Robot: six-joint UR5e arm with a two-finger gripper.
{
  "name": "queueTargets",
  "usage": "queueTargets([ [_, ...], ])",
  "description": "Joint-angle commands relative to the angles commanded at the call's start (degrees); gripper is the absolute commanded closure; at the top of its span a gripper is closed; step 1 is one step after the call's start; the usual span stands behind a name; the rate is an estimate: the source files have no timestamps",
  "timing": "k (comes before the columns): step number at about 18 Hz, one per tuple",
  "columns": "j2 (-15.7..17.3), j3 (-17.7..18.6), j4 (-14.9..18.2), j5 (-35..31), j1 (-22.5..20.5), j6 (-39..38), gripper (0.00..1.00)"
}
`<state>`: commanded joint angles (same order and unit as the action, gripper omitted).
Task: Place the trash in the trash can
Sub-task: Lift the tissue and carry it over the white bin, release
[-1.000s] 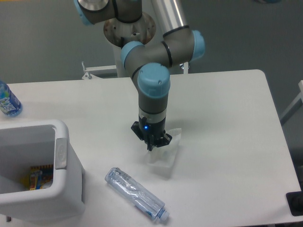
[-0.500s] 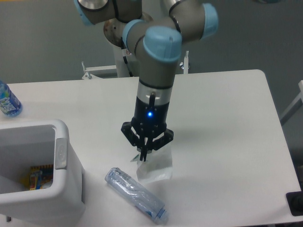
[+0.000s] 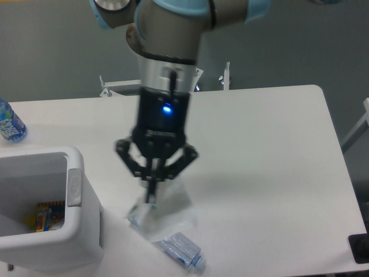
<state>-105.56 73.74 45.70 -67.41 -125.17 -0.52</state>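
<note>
**A:** Trash first: where does each piece sit?

**B:** The crumpled wrapper (image 3: 167, 210) hangs in the lower middle of the frame, pinched at its top edge by the gripper (image 3: 152, 186). It looks raised off the white table (image 3: 271, 150), though its pale, see-through plastic blurs against the surface, so I cannot be sure the bottom edge is clear of it. The crushed bottle (image 3: 176, 248) lies on the table at the bottom centre, slanting from upper left down to lower right. The hanging wrapper covers its upper end in this view; the bluish lower end shows plainly.

**A:** And the claw itself?

**B:** Its two fingers meet at a point over the top of the wrapper, clamped on the plastic. The black linkage spreads out to either side above them, and a blue light glows on the wrist just over that. The arm (image 3: 167, 63) comes down from the top centre of the frame, large and slightly blurred.

**A:** Where is the trash can?

**B:** In the lower left corner, the white trash can (image 3: 72, 231) with its thick rounded rim and the grey tab on the side facing the gripper. Something yellow and red lies inside at the bottom. The gripper and wrapper are to the right of it, near but not over the opening.

**A:** Anything else on the table?

**B:** A blue-labelled water bottle (image 3: 10, 122) at the far left edge, well apart from the rest.
</note>
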Motion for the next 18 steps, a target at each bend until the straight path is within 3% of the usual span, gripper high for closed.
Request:
queueTargets([
  [4, -0.09, 1.40, 0.09, -0.09, 5.89, -0.71, 1.00],
  [9, -0.44, 2.63, 0.09, -0.26, 9.76, -0.71, 1.00],
  [18, -0.62, 7.82, 0.00, -0.53, 11.18, -0.62, 1.00],
])
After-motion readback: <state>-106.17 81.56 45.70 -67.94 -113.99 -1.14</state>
